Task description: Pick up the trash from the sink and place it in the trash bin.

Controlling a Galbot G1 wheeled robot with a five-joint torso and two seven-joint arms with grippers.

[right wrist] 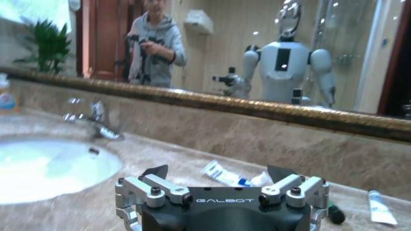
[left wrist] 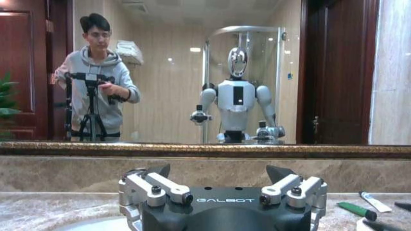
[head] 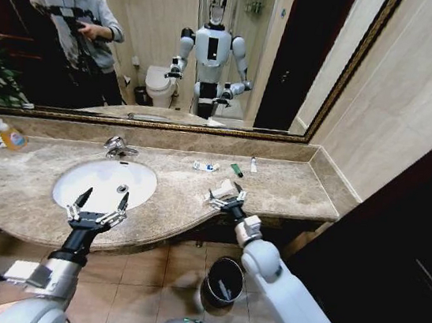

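Observation:
The white oval sink [head: 141,187] sits in the beige marble counter, with its chrome faucet [head: 119,147] behind it. My left gripper [head: 97,208] hovers open over the basin's front rim. Trash lies on the counter to the right of the basin: a white-blue packet [head: 205,166], a green stick [head: 236,170] and a white tube [head: 254,165]. My right gripper [head: 226,195] is open just in front of them. In the right wrist view the packet [right wrist: 224,174] lies beyond the open gripper [right wrist: 218,172]. The black trash bin [head: 223,283] stands on the floor under the counter.
An orange-labelled bottle [head: 11,135] stands at the counter's far left. A large mirror [head: 175,45] covers the wall behind, and a beige wall [head: 399,98] closes the right end. The left wrist view catches the green stick [left wrist: 356,210] and white tube [left wrist: 374,201].

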